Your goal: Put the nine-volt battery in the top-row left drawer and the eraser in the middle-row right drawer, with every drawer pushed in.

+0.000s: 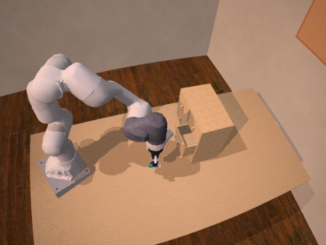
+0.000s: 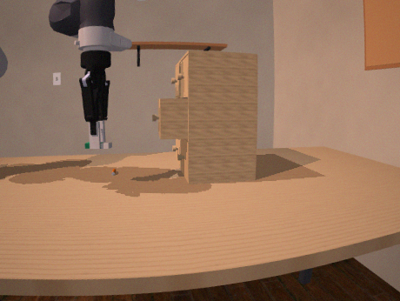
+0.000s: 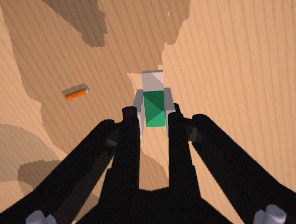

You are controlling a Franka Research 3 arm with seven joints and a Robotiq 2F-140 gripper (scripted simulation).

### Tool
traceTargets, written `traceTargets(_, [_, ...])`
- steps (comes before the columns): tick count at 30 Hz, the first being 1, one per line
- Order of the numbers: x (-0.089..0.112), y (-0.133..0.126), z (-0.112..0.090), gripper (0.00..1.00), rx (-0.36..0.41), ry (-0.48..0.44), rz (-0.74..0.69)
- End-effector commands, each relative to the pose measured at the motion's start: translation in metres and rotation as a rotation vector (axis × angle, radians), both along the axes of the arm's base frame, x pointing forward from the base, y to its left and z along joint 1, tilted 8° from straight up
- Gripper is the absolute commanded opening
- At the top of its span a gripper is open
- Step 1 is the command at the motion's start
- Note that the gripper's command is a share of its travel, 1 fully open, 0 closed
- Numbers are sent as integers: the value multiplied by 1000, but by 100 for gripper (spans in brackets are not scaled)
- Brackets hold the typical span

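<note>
Wrist view: gripper [image 3: 155, 125] pinches the green-and-grey eraser [image 3: 154, 107], carried above the desk [image 2: 261, 226] near its middle, short of the chest [image 2: 222, 117], whose middle-row drawer [image 2: 173, 118] stands pulled out, presumably to receive it.

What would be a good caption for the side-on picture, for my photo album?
The pincer holds a green-and-white eraser above the table, beside a small chest with one middle drawer pulled out.
</note>
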State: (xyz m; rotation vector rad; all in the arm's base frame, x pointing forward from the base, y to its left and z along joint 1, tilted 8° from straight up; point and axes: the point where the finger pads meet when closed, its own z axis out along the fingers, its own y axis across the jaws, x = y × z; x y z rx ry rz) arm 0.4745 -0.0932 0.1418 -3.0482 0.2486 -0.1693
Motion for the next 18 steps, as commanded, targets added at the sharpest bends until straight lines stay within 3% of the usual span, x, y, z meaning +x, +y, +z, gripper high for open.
traceTargets(1, [-1, 1, -1, 11, 3, 5, -28])
traceTargets(18, [-1, 2, 0, 11, 8, 8, -73])
